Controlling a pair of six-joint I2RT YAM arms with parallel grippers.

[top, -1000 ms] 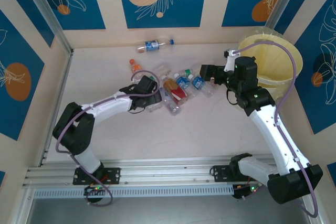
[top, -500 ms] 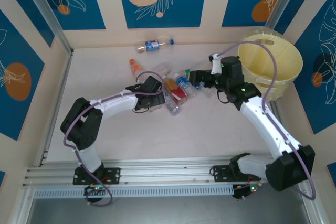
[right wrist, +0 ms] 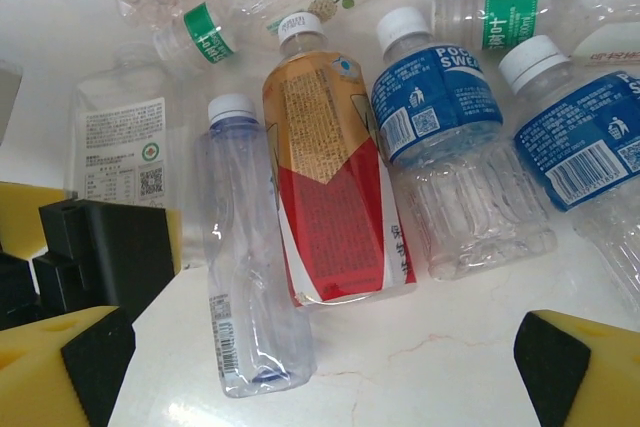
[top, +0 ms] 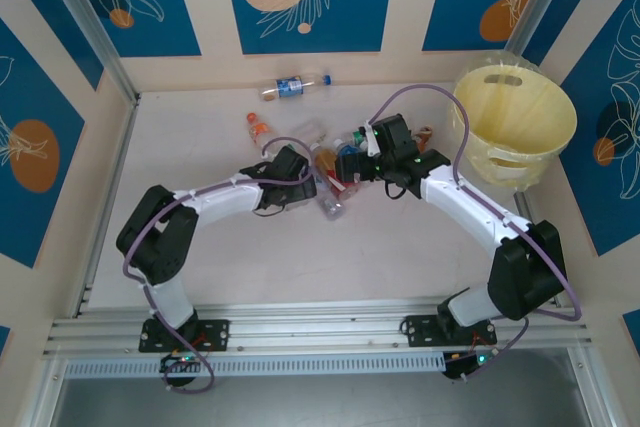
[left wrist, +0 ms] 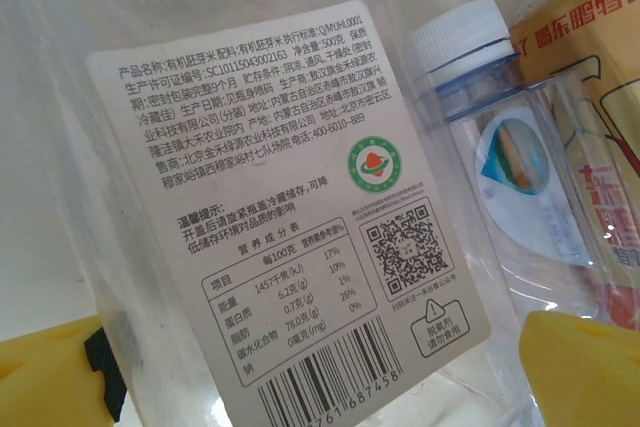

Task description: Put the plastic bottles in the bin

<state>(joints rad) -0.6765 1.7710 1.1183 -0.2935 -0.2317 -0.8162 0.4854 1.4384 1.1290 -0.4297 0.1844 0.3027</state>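
**Top view.** Two arms meet at one heap of plastic bottles (top: 330,175) in the middle of the table (top: 400,257). The heap is too tangled to count from here. Two more bottles lie apart from it. A blue-labelled bottle (top: 291,86) is at 12 o'clock by the far wall, its long axis running 9 to 3. An orange-capped bottle (top: 257,128) is at 10 o'clock of the heap. One bin (top: 540,137), round, pale yellow and upright, has a handle slot and a clear liner. It stands at 2 o'clock on the table, well apart from the heap. The left gripper (top: 303,179) is at the heap's 9 o'clock side and the right gripper (top: 352,165) at its 3 o'clock side.

**Left wrist.** Two yellow fingertips (left wrist: 585,367) stand wide apart on either side of a flat clear white-label bottle (left wrist: 290,207). Whether they press on it cannot be told. At its 3 o'clock lie a white-capped clear bottle (left wrist: 500,147) and a gold-and-red bottle (left wrist: 590,57).

**Right wrist.** The right gripper's two fingertips (right wrist: 65,367) are spread wide over bare table, with nothing held between them. Four bottles lie side by side, caps toward 12 o'clock and long axes 12 to 6. These are the white-capped clear bottle, the gold-and-red bottle and two blue Pocari bottles (right wrist: 440,147). The white-label bottle lies at 9 o'clock beside the left gripper. Two green-banded bottles (right wrist: 500,7) and some cut-off clear ones lie along 12 o'clock.
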